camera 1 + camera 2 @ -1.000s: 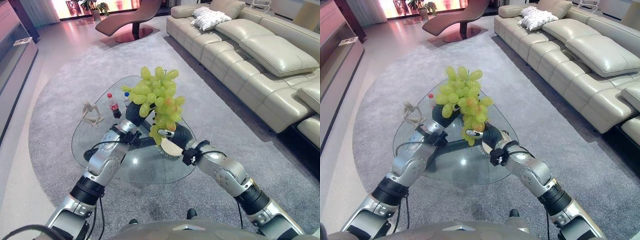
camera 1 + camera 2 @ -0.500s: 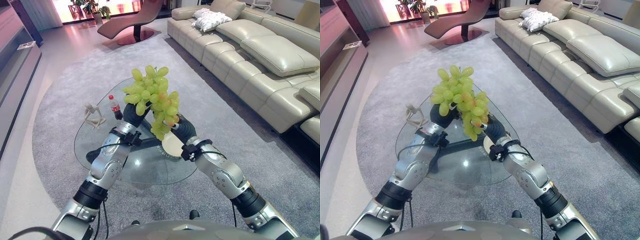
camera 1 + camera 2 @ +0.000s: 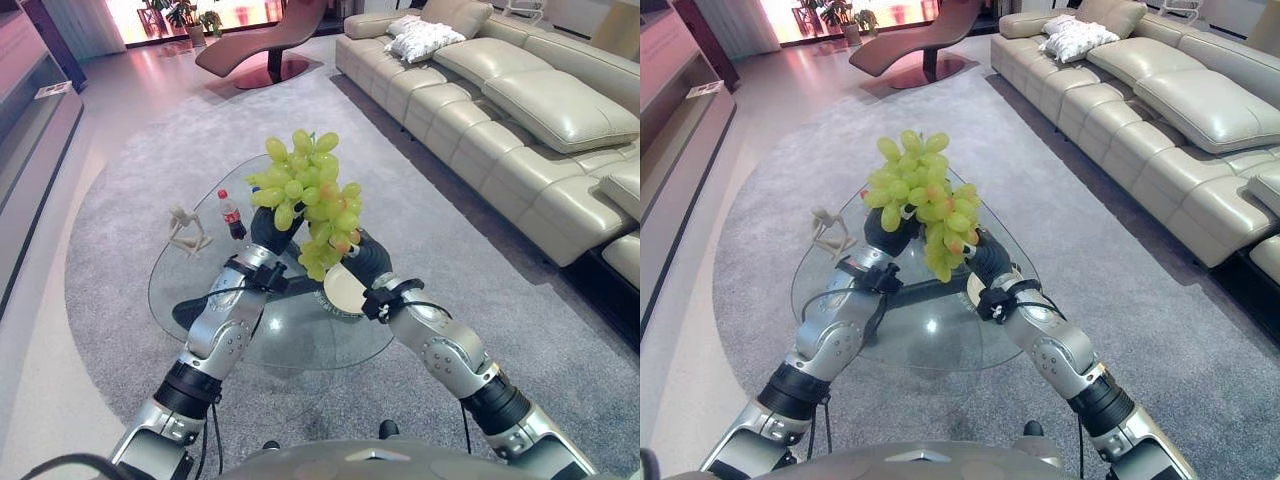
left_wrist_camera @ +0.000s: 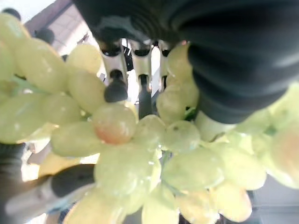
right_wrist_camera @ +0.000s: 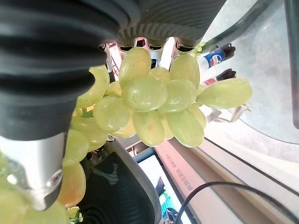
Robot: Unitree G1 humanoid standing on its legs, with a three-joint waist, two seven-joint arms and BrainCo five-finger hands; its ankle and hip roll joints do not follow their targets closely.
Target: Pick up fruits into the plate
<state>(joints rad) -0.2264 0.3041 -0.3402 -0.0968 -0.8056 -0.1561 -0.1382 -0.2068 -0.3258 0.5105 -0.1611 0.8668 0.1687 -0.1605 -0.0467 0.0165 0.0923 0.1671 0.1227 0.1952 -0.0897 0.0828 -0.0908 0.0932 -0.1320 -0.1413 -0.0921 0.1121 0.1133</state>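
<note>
Left robot hand, right one beside it with grip unclear, clasps grape bunch above plate.

Grape bunch raised above glass table, between left hand and right hand. Plate beneath bunch. Bottle, figurine on table's left. Sofa right.

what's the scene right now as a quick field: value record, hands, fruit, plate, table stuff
fruit: bunch of green grapes, lifted above the glass table
left hand: left hand under the bunch, fingers among the grapes
right hand: right hand at the bunch's lower side, grip unclear
plate: white plate on the table, below the grapes
other items: bottle, small figurine
</note>
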